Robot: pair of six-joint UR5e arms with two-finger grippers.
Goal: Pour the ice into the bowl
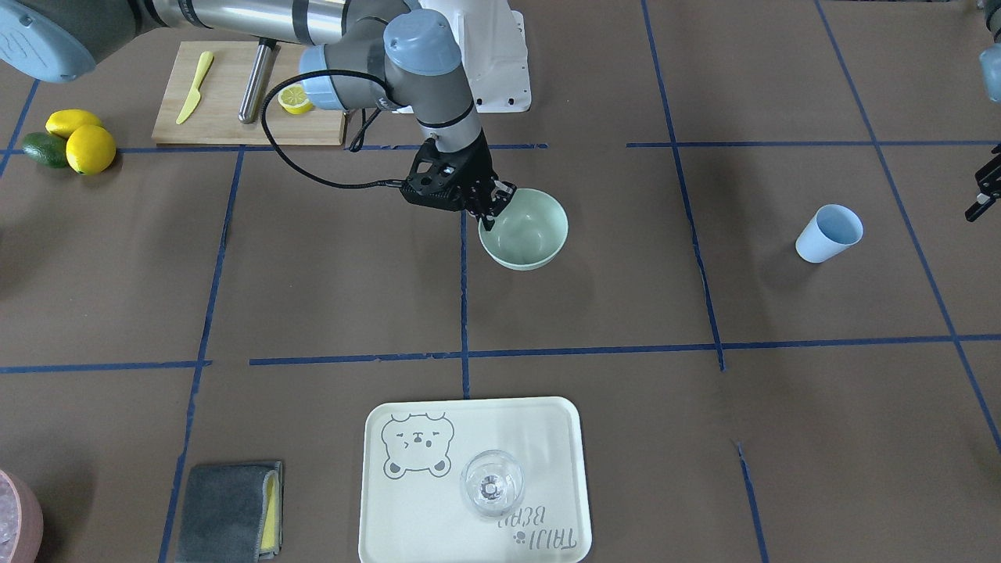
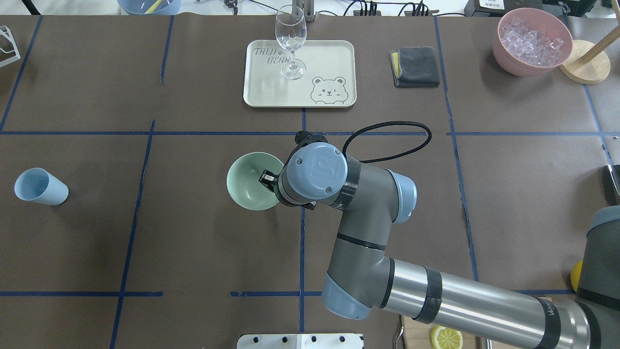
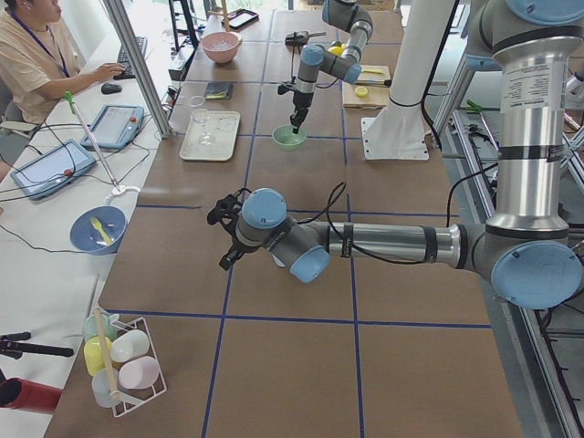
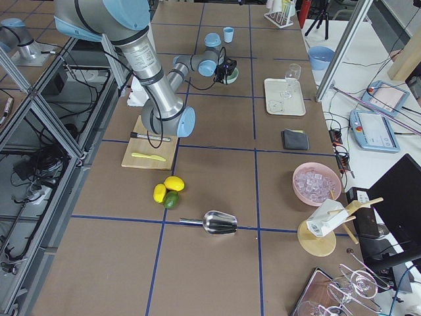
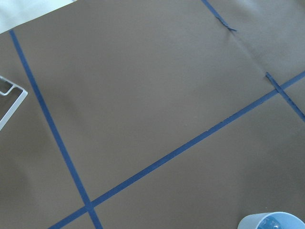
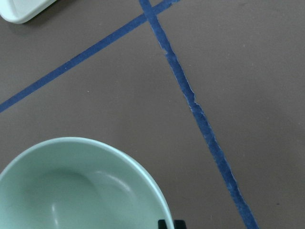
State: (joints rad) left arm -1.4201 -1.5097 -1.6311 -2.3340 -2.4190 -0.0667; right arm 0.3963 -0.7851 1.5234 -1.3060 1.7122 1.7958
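Mid-frame, the right gripper (image 1: 494,207) straddles the bowl (image 1: 532,234) at its upper-left rim; I cannot tell whether its jaws pinch it. At the right edge, the left gripper (image 1: 984,188) is cropped and its jaws are wide open.

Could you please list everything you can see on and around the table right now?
pale mint-green round bowl: one, table centre, empty.
small clear ice cubes: a heap, inside the pink bowl, robot's far right.
light blue plastic cup: one, robot's left side.
clear stemmed glass: one, upright on the cream bear-print tray, far centre.
folded grey cloth: one, right of the tray.
wooden cutting board: one, near right, holding a yellow-green knife, a lemon half and a metal rod.
yellow lemons: two, beside a green fruit, right of the board.
silver metal scoop: one, table's right end.
right gripper: fingers at the bowl's rim; grip unclear.
left gripper: over bare table near the cup; open, empty.
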